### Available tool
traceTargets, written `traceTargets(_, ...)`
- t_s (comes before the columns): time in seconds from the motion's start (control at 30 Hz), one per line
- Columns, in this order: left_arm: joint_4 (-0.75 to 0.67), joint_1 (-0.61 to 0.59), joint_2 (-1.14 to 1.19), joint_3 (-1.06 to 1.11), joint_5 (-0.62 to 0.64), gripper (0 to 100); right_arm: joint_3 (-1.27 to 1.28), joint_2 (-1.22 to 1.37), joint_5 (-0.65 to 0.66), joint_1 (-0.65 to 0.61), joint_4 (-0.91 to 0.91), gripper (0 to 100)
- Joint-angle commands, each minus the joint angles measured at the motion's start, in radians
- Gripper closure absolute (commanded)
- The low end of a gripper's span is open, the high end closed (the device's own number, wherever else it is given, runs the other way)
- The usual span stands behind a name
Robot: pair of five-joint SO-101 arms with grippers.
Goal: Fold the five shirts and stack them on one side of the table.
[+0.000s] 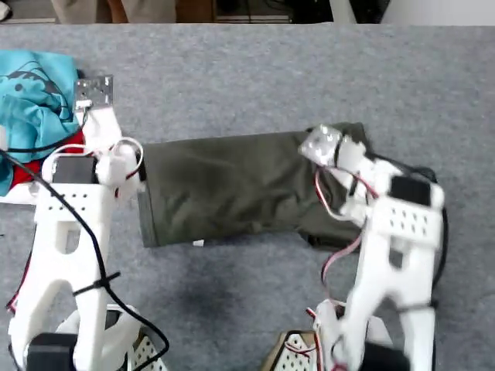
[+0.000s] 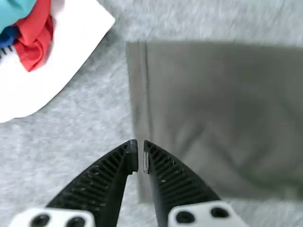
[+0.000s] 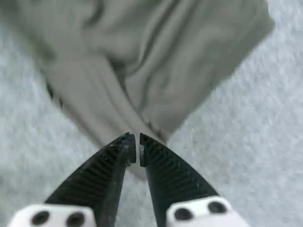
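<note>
An olive shirt (image 1: 232,189) lies folded into a long band across the middle of the grey table. At the band's left end my left gripper (image 1: 141,182) is above the hem, its black fingers shut and empty over the shirt's edge (image 2: 140,155). The hem (image 2: 137,94) runs straight away from the fingertips. My right gripper (image 1: 336,174) is at the band's right end, mostly hidden under its own wrist. There its fingers are shut (image 3: 137,149) and empty above a bunched fold of the olive shirt (image 3: 156,71).
A pile of other shirts sits at the table's left edge: teal (image 1: 31,89) on top, red (image 2: 33,40) and white (image 2: 57,61) beneath. Bare grey table (image 1: 255,77) stretches behind the olive shirt and in front of it between the two arm bases.
</note>
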Motion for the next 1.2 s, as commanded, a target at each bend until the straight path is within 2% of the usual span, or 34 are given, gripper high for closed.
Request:
traceTargets(0.0,-0.052,0.051,0.081,-0.064,0.066,98,-0.133,0.211,-0.091,-0.033,-0.052,99.5)
traceTargets(0.13,-0.150,0.083,0.226,-0.074,0.069,98,-0.193,0.377,-0.097,-0.022,-0.049,99.4)
traceTargets(0.3,-0.258,0.078,0.443,-0.115,0.066,98,-0.124,0.397,-0.087,-0.028,-0.049,99.4)
traceTargets(0.6,-0.245,0.075,0.789,-0.388,0.071,98,0.085,0.309,-0.008,0.021,-0.092,99.4)
traceTargets(0.93,-0.245,0.075,0.954,-0.571,0.072,98,0.295,-0.107,0.172,0.151,0.043,99.4)
traceTargets(1.03,-0.244,0.075,0.957,-0.574,0.072,98,0.257,-0.183,0.163,0.143,-0.002,99.4)
traceTargets(1.17,-0.215,0.075,0.957,-0.586,0.072,98,0.173,-0.091,0.080,0.039,-0.075,99.4)
